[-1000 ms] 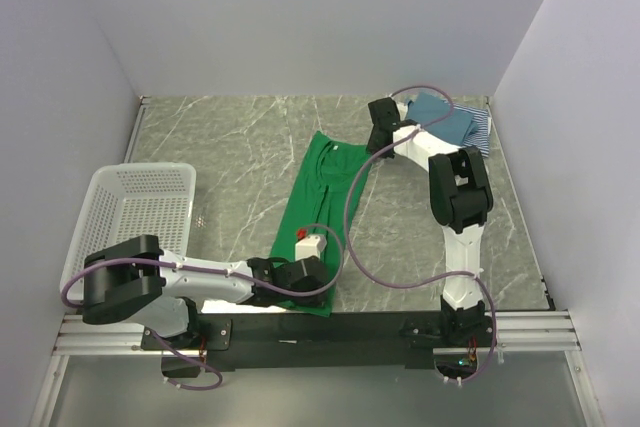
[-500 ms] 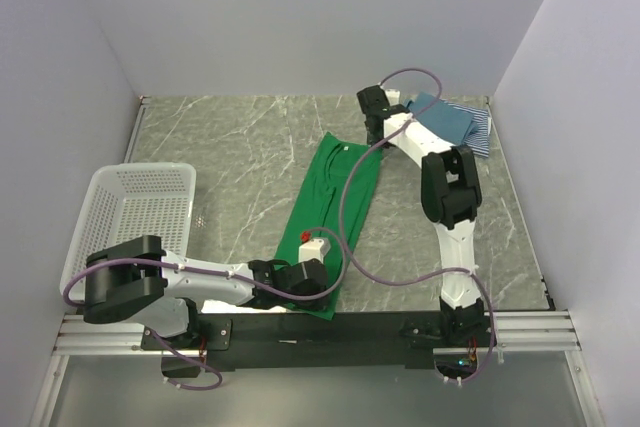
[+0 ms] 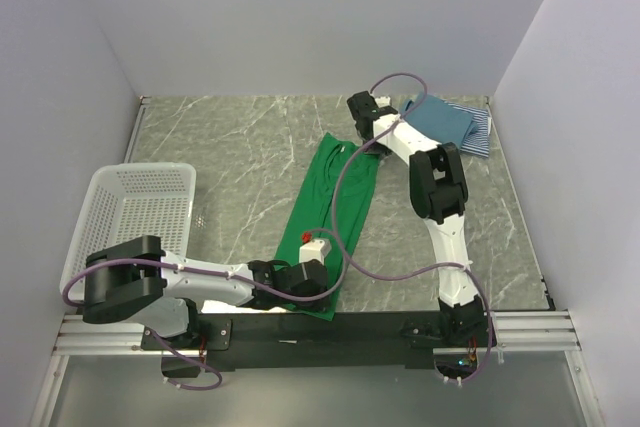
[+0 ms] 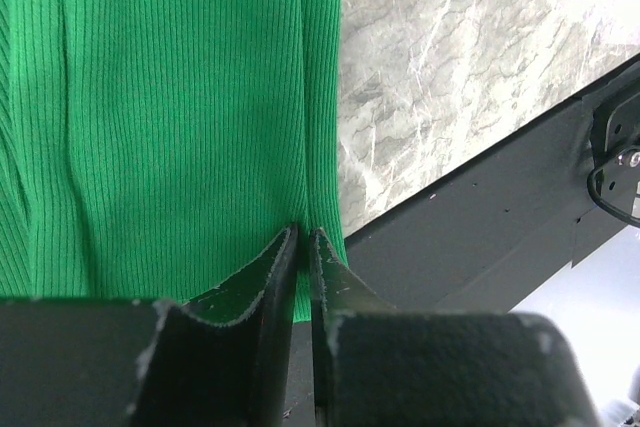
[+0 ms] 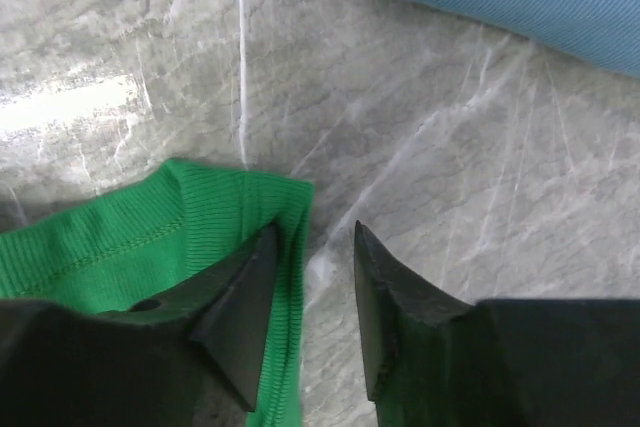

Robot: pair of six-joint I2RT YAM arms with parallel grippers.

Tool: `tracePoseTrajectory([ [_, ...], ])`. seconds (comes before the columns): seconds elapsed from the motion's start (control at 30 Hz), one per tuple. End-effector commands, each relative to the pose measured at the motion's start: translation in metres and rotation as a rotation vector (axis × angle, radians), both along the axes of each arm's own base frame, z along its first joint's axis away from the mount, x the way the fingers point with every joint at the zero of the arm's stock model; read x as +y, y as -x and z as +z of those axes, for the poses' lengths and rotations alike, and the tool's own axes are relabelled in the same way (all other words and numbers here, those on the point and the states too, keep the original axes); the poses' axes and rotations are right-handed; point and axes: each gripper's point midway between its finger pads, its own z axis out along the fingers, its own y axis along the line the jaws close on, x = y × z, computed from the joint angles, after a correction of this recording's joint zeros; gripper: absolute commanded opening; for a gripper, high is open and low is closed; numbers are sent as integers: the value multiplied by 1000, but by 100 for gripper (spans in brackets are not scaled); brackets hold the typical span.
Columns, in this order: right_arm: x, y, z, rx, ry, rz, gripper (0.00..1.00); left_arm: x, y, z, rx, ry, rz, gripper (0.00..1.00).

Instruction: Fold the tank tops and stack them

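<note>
White links, black joint housings on left arm [image 3: 205, 285] and right arm [image 3: 447, 242]. Purple cable [image 3: 337, 205] loops, frame centre. Fingers [image 4: 250, 292] matte black, scuffed.

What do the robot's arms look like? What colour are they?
The left arm and right arm are white tubes with chunky black joints. A thin purple cable loops along each. The left gripper and right gripper each have two dark wedge-shaped fingers with scuffed edges.
</note>
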Motion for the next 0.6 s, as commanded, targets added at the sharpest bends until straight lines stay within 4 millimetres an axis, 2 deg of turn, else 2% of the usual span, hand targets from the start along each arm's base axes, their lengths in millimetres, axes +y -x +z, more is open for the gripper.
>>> tracePoseTrajectory([
  [0.0,-1,-9,45,-103,-34,-16,45,7,8,1,10,-11,-24,16],
  [0.07,-2,-8,57,-125,-41,-21,47,6,8,2,8,-7,-25,16],
  [0.13,-4,-4,79,-160,-52,-33,48,6,6,5,2,-2,-18,16],
  [0.17,-6,-1,79,-163,-53,-41,48,6,6,7,-2,3,-15,16],
  [0.2,-8,1,96,-199,-69,-52,48,6,5,10,-5,11,-10,16],
  [0.27,-10,10,110,-228,-89,-63,48,6,3,15,-13,22,-4,16],
  [0.33,-8,17,117,-240,-125,-61,48,9,3,15,-14,15,4,16],
  [0.37,-5,25,109,-224,-146,-52,48,10,2,16,-20,14,9,16],
  [0.4,2,31,120,-246,-187,-40,47,10,2,19,-23,21,12,16],
  [0.43,11,37,119,-241,-225,-11,46,12,1,18,-22,13,18,16],
  [0.47,25,46,106,-220,-277,37,45,12,0,21,-27,20,25,16],
  [0.53,49,60,111,-246,-322,83,43,14,-1,21,-27,20,35,16],
  [0.57,57,74,97,-211,-332,111,43,15,-1,22,-27,21,40,16],
])
